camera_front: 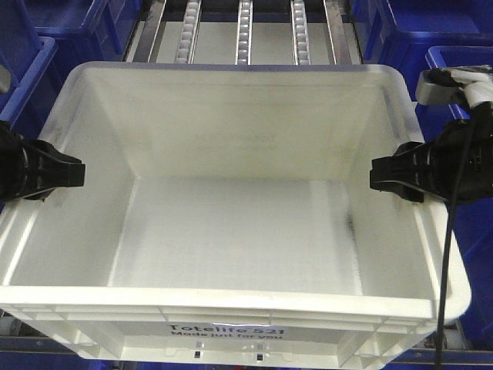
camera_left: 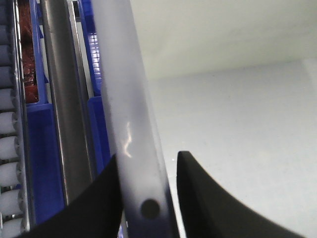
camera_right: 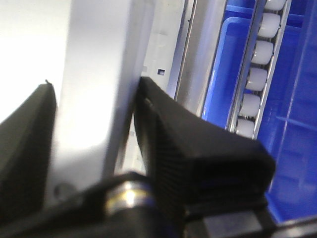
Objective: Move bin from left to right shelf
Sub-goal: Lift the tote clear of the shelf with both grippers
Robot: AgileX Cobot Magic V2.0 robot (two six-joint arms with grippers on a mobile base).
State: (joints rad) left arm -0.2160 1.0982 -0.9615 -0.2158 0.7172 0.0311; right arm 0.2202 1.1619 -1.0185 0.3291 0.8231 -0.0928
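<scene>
The white bin [camera_front: 231,223] fills the front view, empty, with the "Totelife 521" print on its near wall. My left gripper [camera_front: 75,174] is shut on its left rim and my right gripper [camera_front: 376,176] is shut on its right rim. In the left wrist view the black fingers [camera_left: 94,198] straddle the bin's rolled rim [camera_left: 119,74], left gripper [camera_left: 148,156]. Seen from the right wrist, my right gripper [camera_right: 94,87] clamps the bin wall [camera_right: 99,54]. The right shelf's roller rails [camera_front: 244,31] run just beyond the bin's far edge.
Dark blue bins stand at the left [camera_front: 23,46] and right [camera_front: 439,38] of the rails. White rollers [camera_left: 7,139] and a steel bar [camera_left: 64,99] pass beside the left rim; more rollers [camera_right: 257,74] run over a blue bin beside the right rim. A black cable [camera_front: 454,239] hangs off the right arm.
</scene>
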